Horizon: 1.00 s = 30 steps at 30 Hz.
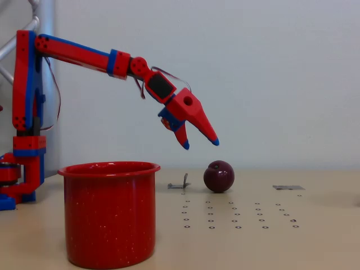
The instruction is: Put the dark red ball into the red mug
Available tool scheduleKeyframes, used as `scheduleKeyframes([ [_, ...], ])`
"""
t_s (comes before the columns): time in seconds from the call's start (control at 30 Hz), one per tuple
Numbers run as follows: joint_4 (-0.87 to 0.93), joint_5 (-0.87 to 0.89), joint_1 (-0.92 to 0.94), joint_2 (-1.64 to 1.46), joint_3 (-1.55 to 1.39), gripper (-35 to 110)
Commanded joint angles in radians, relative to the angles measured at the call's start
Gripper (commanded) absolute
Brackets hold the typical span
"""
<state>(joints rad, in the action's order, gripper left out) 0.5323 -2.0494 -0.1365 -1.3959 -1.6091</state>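
A: Where's the small glossy dark maroon ball (pixel 219 176)?

B: On the pale desk (pixel 315 236), toward its far edge, untouched, beside a bent metal clip (pixel 180 183).

A: The red-and-blue 2-finger gripper (pixel 200 143)?

B: Above the ball and a little left, tips down, fingers spread, nothing held. I judge that spread suits straddling the ball.

A: The large speckled bright red enamel mug (pixel 109 212)?

B: Upright near the front edge, mouth open for a drop.

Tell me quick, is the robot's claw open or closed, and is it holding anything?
Gripper: open and holding nothing; it hangs in the air above the dark red ball, not touching it.
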Motion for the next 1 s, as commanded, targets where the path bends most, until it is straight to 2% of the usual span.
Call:
scheduleKeyframes([
  [0.0, -0.035, -0.029, -0.005, -0.023, 0.114, 49],
  [0.5, -0.143, -0.075, -0.035, 0.046, 0.052, 49],
  [0.97, -0.224, -0.005, -0.060, 0.187, 0.097, 49],
])
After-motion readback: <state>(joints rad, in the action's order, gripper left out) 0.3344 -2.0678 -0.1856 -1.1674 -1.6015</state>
